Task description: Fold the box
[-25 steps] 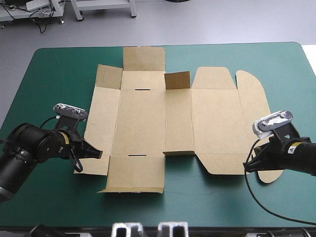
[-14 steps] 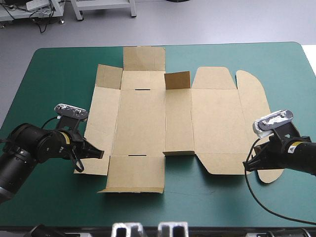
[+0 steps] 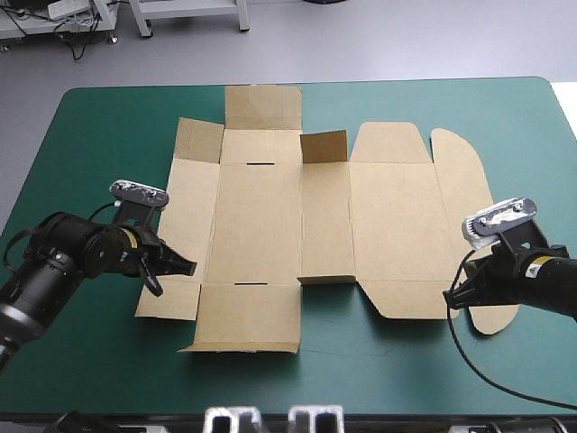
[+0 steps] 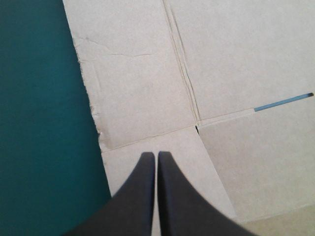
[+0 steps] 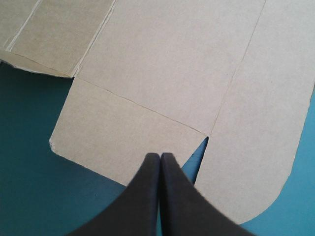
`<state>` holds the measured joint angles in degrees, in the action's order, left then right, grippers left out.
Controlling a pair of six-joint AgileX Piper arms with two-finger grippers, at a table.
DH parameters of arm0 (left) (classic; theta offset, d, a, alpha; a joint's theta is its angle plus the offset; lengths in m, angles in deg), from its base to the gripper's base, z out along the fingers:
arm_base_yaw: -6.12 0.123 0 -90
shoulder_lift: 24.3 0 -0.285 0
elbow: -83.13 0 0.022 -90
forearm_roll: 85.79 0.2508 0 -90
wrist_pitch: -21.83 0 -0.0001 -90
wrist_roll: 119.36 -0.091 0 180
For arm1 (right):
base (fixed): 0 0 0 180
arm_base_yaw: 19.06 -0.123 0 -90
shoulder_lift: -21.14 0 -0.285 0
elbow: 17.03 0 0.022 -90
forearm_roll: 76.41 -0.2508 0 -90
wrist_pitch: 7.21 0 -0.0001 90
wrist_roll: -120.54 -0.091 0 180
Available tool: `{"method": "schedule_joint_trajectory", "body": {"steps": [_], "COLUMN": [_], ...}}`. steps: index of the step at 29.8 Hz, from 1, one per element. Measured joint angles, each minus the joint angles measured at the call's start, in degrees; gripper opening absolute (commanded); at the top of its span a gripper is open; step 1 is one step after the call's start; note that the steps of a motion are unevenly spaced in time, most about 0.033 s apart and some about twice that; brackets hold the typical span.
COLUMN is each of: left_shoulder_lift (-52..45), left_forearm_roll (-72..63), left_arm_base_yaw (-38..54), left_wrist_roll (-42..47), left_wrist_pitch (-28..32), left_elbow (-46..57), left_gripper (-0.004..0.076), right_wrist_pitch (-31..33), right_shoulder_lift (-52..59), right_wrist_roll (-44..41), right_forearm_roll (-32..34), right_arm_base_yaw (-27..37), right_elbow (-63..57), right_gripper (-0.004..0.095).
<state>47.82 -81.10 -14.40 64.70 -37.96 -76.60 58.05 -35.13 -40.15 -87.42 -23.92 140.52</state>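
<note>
Presently the left tool (image 4: 156,156) is hovering pinched shut, empty, above the flat box (image 3: 270,225), at its edge. The right tool (image 5: 160,156) is doing likewise, probably lining up a lift.

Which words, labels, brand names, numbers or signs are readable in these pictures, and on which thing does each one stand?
No text can be read in any view.
The box: plain brown board with only creases, cuts and two thin slots, no print.
The teal-green cover: no marks.
The left gripper and the right gripper: plain black fingers, no lettering.
</note>
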Motion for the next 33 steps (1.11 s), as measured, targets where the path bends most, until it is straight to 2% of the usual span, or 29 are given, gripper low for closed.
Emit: {"method": "schedule_joint_trajectory", "body": {"steps": [5,7,11,13,18,22,27,30,33], "left_shoulder_lift": [5.33,7.07,9.61,10.43,11.73,13.55,15.51,16.68,18.90], "left_forearm_roll": [-8.93,-16.17,-32.04,-35.95,-37.89,-37.42,-37.03,-37.69,-39.74], "left_arm_base_yaw": [5.75,8.44,14.83,18.19,29.43,38.35,44.65,45.61,45.80], "left_wrist_roll": [-8.05,-14.28,-30.37,-34.91,-39.82,-41.57,-42.90,-43.19,-43.34], "left_wrist_pitch": [5.14,6.35,4.89,3.22,0.35,-6.15,-9.41,-9.30,-9.01], "left_elbow": [-0.05,-0.06,-0.85,-1.76,-3.80,-4.28,-4.35,-4.35,-4.40], "left_gripper": [0.0016,0.0016,0.0016,0.0016,0.0016,0.0014,0.0022,0.0099,0.0247], "right_wrist_pitch": [-0.37,-0.41,-0.41,-0.41,-0.55,-1.30,-2.86,-2.95,-2.95], "right_shoulder_lift": [0.00,0.00,0.00,0.00,0.00,0.00,0.00,0.00,0.00], "right_wrist_roll": [0.00,0.00,0.00,0.00,0.00,0.00,0.00,0.00,0.00], "right_forearm_roll": [0.00,0.00,0.00,0.00,0.00,0.00,0.00,0.00,0.00], "right_arm_base_yaw": [0.00,0.00,0.00,0.00,0.00,0.00,0.00,0.00,0.00], "right_elbow": [0.00,0.00,0.00,0.00,0.00,0.00,0.00,0.00,0.00], "right_gripper": [-0.0018,-0.0018,-0.0017,-0.0017,-0.0017,-0.0017,-0.0017,-0.0017,-0.0017]}}
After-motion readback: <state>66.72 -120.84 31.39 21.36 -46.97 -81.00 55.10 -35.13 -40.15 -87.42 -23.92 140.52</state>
